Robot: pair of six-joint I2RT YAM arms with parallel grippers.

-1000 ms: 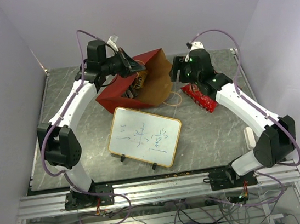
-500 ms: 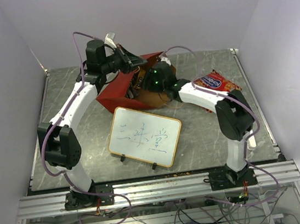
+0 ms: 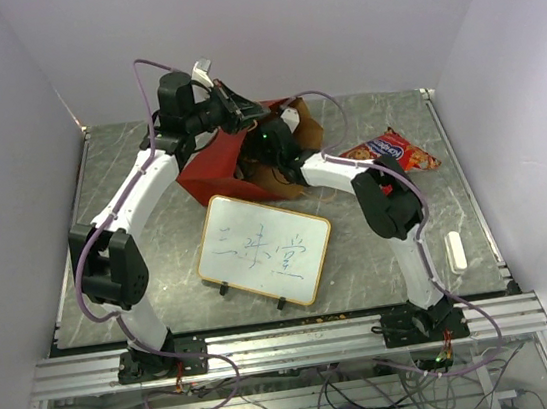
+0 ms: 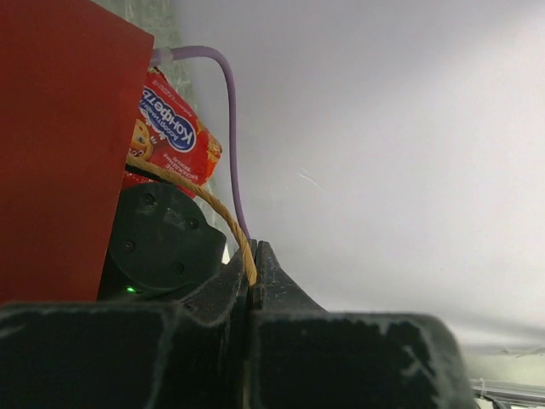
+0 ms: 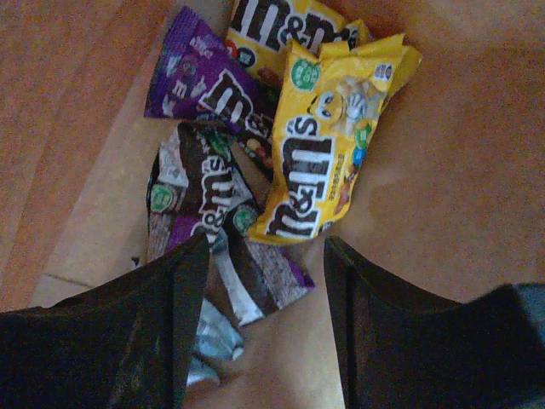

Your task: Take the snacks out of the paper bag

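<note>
The red paper bag (image 3: 210,168) lies on its side with its mouth facing right. My left gripper (image 3: 243,116) is shut on its string handle (image 4: 213,211), holding the upper edge up; the bag's red wall (image 4: 60,145) fills the left of the left wrist view. My right gripper (image 3: 266,149) is inside the mouth, open and empty (image 5: 268,256), just above the candy packets on the kraft lining (image 5: 451,170): yellow (image 5: 328,145), purple (image 5: 200,85), brown (image 5: 200,192) and silver (image 5: 213,336). The red chip bag (image 3: 387,149) lies on the table to the right, outside the bag.
A white gold-framed whiteboard (image 3: 264,249) stands in front of the bag. A small white oblong block (image 3: 454,249) lies near the table's right edge. The right arm's black wrist (image 4: 162,247) is close beside my left fingers.
My right gripper has moved left and down into the paper bag's mouth. The left gripper still holds the handle.
</note>
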